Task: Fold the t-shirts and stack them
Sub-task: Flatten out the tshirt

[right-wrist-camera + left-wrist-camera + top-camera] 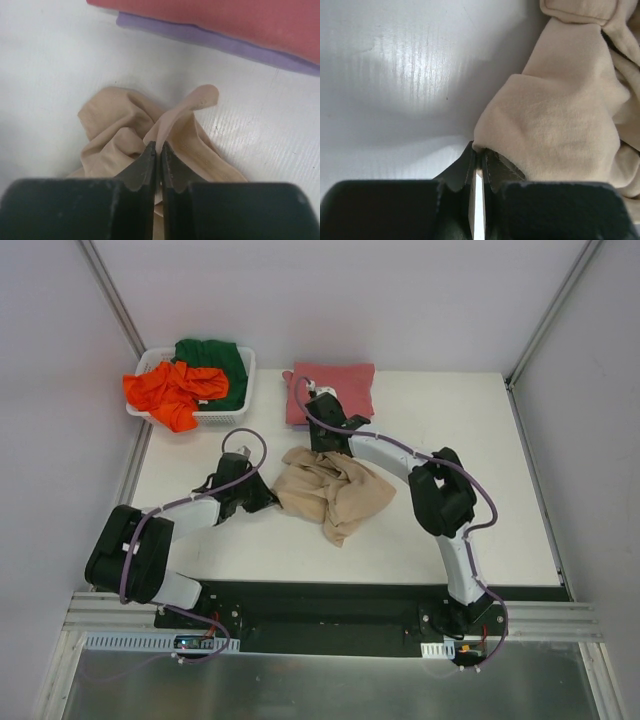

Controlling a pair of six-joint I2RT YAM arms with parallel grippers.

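Top external view: the left jaws sit closed against the left edge of the crumpled tan-beige t-shirt (330,492) on the white table (480,500), and the right jaws bear down on its far edge, so the shirt lies between the two. Just beyond the right jaws lies the folded pinkish-red t-shirt (335,388). Well beyond and left of the left jaws stands a white slotted basket (225,415) holding the dark green t-shirt (215,362), with the orange t-shirt (168,395) spilling over its left rim. Left wrist view: the jaws are pressed together, pinching the corner of a tan fold at their tips. The rest of the shirt bunches ahead and to the right. Right wrist view: the jaws are nearly together, nipping a ridge of tan cloth that rises between their tips. Ahead of them, apart from the tan shirt, the pinkish-red shirt lies on the pale lavender t-shirt (210,42), whose edge shows beneath it.
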